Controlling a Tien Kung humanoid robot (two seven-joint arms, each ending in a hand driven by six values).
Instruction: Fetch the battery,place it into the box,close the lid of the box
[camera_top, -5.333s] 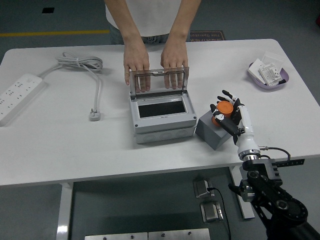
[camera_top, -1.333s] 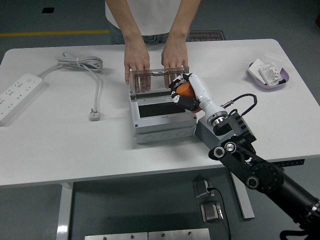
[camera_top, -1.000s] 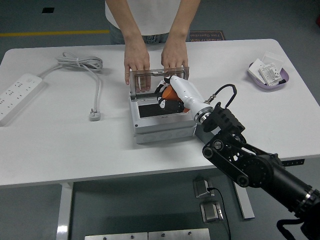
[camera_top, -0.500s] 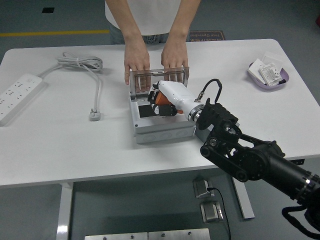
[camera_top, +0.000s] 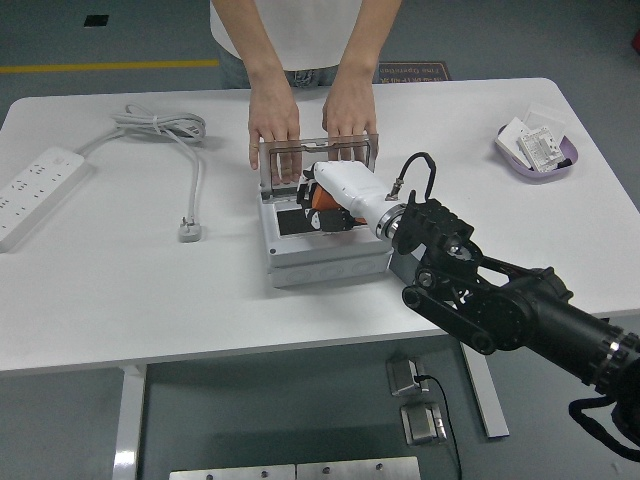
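The right hand (camera_top: 322, 198) is pinching the orange battery (camera_top: 322, 200) with curled fingers, holding it over the dark opening of the grey box (camera_top: 325, 255). A person's hands (camera_top: 273, 125) are keeping the clear lid (camera_top: 285, 158) upright.

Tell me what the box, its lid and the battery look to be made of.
Box: matte grey moulded plastic, probably; corners rounded, no shine.
Lid: clear, slightly tinted plastic in a grey frame; the person's fingers show through it.
Battery, in the right hand: glossy orange casing, likely plastic; mostly hidden.
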